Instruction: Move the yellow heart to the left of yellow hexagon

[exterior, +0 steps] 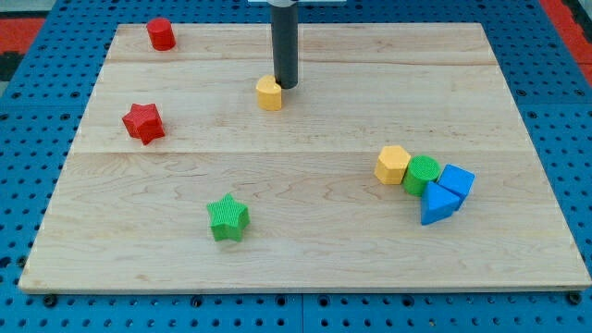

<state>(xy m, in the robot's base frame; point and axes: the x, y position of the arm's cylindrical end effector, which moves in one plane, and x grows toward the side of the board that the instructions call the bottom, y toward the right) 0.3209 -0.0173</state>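
Note:
The yellow heart (269, 93) lies on the wooden board near the view's top centre. My tip (285, 87) stands right beside it, at its upper right, touching or almost touching it. The yellow hexagon (392, 165) lies far to the view's lower right of the heart, at the left end of a tight cluster of blocks.
A green cylinder (422, 175), a blue cube (456, 180) and a blue triangle (437, 204) crowd against the hexagon's right side. A green star (228, 218) lies at lower centre-left. A red star (143, 122) and a red cylinder (161, 34) lie at the left. The board's edge (305, 287) runs along the bottom.

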